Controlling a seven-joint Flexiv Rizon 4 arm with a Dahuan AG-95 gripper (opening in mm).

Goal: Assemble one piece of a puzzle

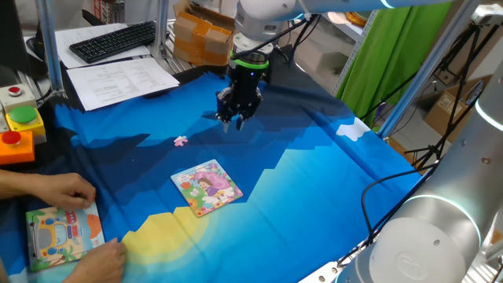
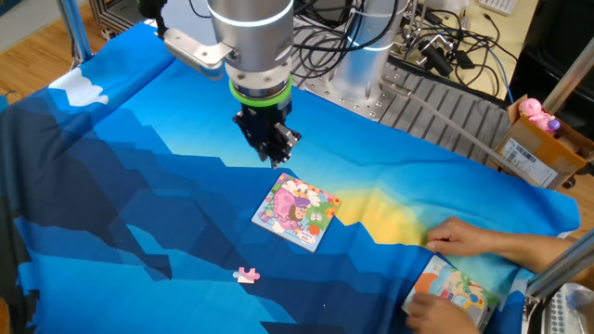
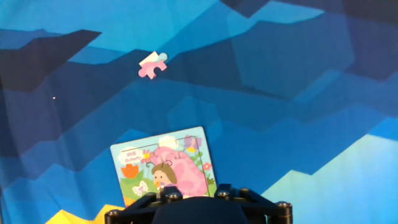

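The puzzle point(image 1: 207, 187) point(image 2: 297, 211) point(image 3: 165, 165), a small square board with a pink cartoon girl, lies flat on the blue cloth. The piece point(image 1: 181, 141) point(image 2: 246, 274) point(image 3: 153, 65), tiny and pale pink and white, lies alone on the cloth a short way from the board. My gripper point(image 1: 234, 124) point(image 2: 277, 160) hangs above the cloth beyond the board, well off from the piece. Its fingers stand close together with nothing between them; whether they touch is too small to tell. In the hand view only the gripper's dark body shows at the bottom edge.
A person's hands point(image 1: 63, 189) point(image 2: 464, 237) rest on an orange-bordered vehicle board point(image 1: 63, 236) point(image 2: 455, 292) at the cloth's corner. A button box point(image 1: 20, 126), papers and a keyboard point(image 1: 114, 39) sit past the cloth's edge. Cables lie behind the arm's base.
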